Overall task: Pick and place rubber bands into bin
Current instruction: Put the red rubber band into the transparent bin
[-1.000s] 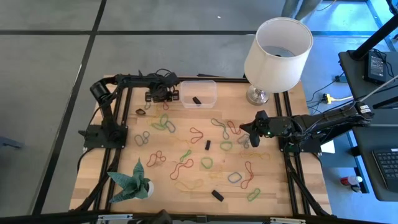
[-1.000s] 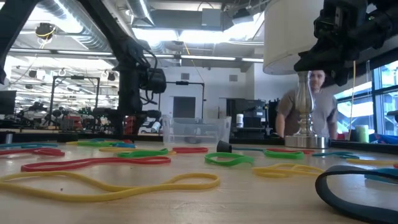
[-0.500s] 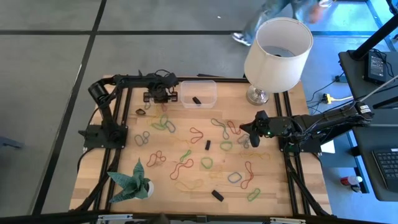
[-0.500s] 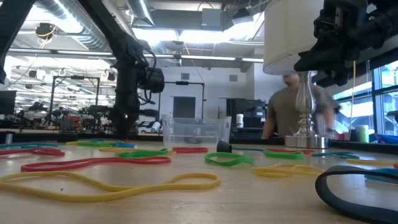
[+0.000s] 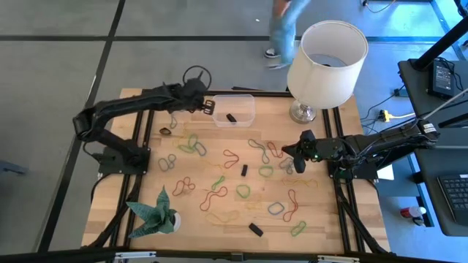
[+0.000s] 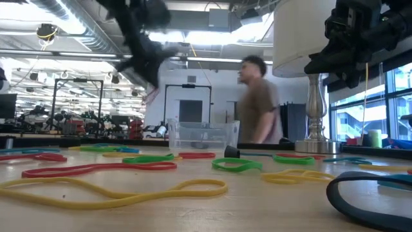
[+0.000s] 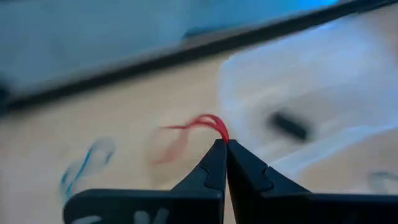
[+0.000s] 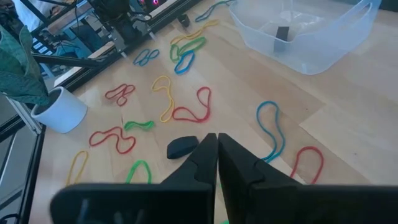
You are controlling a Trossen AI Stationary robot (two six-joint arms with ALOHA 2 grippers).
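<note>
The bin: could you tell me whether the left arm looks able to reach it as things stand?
Probably yes: the left gripper, fingers shut on a red rubber band, hangs just beside the bin, with nothing between them.

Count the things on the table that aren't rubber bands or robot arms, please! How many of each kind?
Black blocks: 4 (one lies inside the bin)
Clear bin: 1
Lamp: 1
Green plant in a white pot: 1
Total: 7
</note>
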